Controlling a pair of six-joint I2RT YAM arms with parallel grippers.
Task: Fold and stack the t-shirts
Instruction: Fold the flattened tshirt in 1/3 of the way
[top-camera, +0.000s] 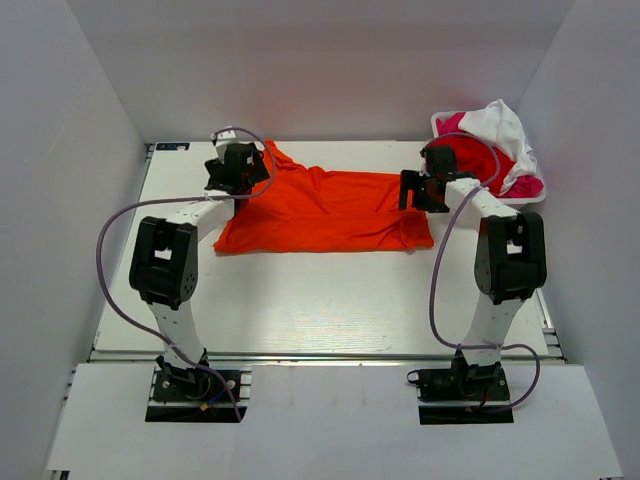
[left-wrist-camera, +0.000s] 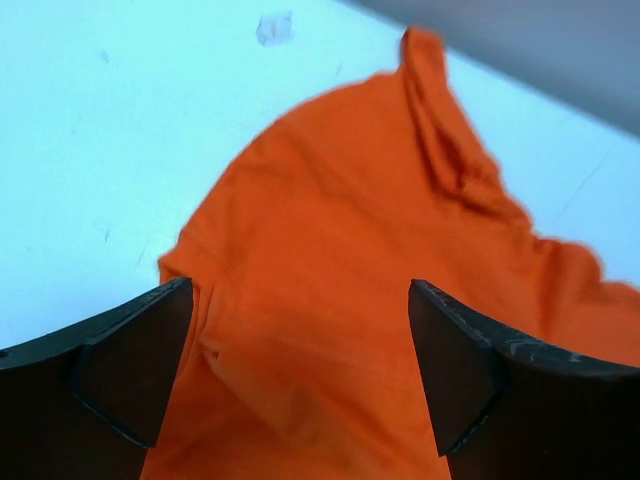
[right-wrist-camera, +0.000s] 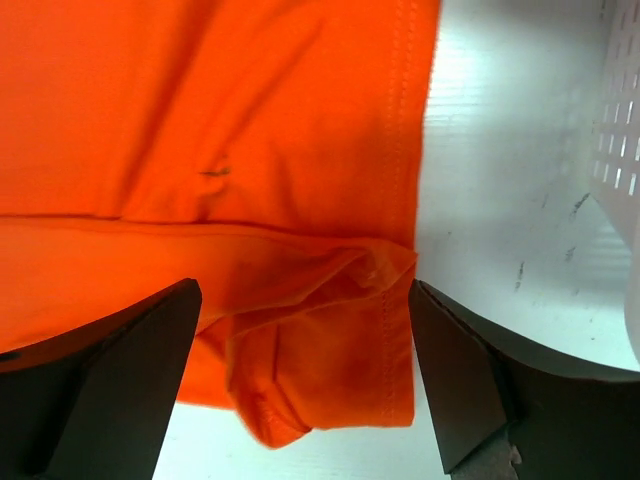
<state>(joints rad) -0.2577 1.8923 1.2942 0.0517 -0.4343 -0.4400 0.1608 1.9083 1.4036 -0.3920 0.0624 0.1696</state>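
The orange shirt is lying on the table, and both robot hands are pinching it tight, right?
Not quite. The orange shirt does lie on the table, but neither hand is pinching it. The left gripper and the right gripper both hang open over the cloth, with their fingers spread wide apart. The two wrist views show this.

Orange t-shirt (top-camera: 330, 208): soft matt cloth, creased, stitched hem. Worktop (top-camera: 320, 300): smooth white, faint sheen, scuffed. Basket (right-wrist-camera: 618, 120): perforated white plastic. Right end effector (right-wrist-camera: 303, 290) fingers (right-wrist-camera: 110, 380): matt black plastic.
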